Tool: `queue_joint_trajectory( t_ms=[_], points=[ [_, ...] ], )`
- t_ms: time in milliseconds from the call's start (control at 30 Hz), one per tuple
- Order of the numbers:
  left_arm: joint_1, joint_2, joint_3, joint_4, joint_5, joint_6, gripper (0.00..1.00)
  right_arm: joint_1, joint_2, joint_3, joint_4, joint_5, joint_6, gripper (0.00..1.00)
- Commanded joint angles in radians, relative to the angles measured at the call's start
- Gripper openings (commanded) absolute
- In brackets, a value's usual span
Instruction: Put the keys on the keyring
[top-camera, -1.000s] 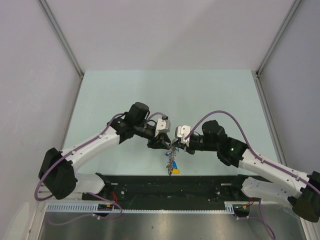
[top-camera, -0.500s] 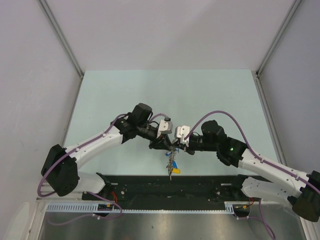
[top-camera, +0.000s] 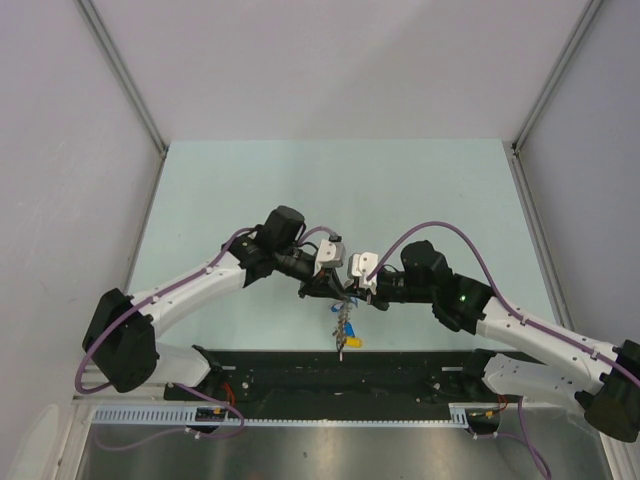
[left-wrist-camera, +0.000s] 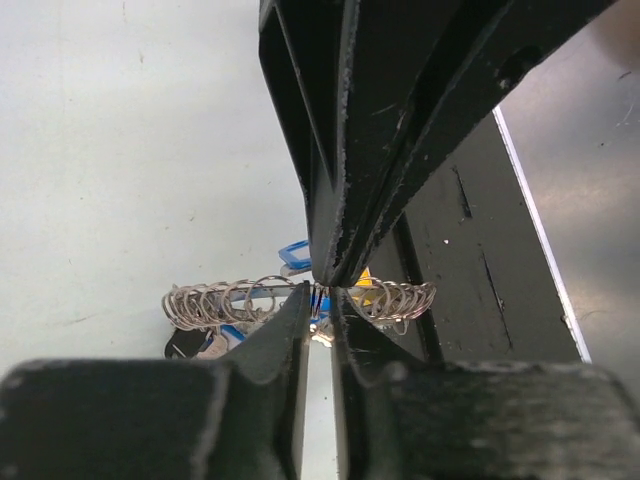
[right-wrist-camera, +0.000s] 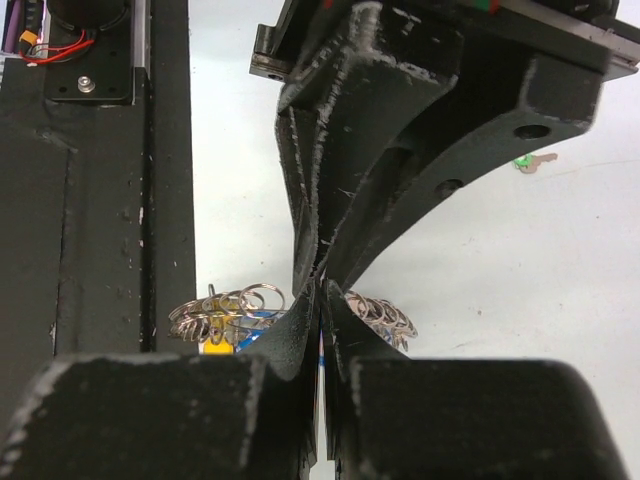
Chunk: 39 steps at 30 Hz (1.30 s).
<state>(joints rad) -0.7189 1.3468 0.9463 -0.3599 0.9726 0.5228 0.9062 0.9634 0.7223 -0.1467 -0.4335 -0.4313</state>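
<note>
Tip to tip above the pale green table, close to its near edge and about midway between the left and right edges: left gripper coming in from the left, right gripper from the right. Pinched between them and running from the pinch toward the near edge in the top view, the keyring, with a yellow tag at its low end, just short of the black rail along that edge. From the left wrist: left jaws narrowed to a thin slit and clamped on the ring wire. Directly opposite and blocking most of that view, the right gripper's dark fingers, meeting the ring at the same spot. Strung out to both sides of the pinch, a fringe of small wire rings; behind it a blue tag, partly hidden. From the right wrist: right jaws likewise pressed tight on the keyring, with the left gripper's fingers filling the upper middle. Off to the right on bare tabletop, well apart from the ring, a green-tagged key. On the rail at upper left, red wires. Arching over the right arm in the top view, a purple cable.
</note>
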Motion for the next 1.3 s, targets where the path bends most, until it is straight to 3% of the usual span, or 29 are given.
queue_joint_trajectory(
  t_ms=[0,133,367,1267],
  points=[
    [-0.010,0.002,0.034,0.009,0.048,0.006,0.13,0.005,-0.003,0.066,0.049,-0.004,-0.009,0.00],
    [-0.010,-0.001,0.028,0.007,0.037,0.006,0.11,0.007,-0.011,0.066,0.044,0.002,-0.011,0.00],
    [-0.010,0.003,0.020,0.012,0.031,0.006,0.27,0.007,-0.011,0.071,0.039,0.004,-0.011,0.00],
    [-0.010,-0.018,-0.040,0.042,-0.015,0.019,0.26,0.007,-0.022,0.072,0.039,-0.001,-0.001,0.00]
  ],
)
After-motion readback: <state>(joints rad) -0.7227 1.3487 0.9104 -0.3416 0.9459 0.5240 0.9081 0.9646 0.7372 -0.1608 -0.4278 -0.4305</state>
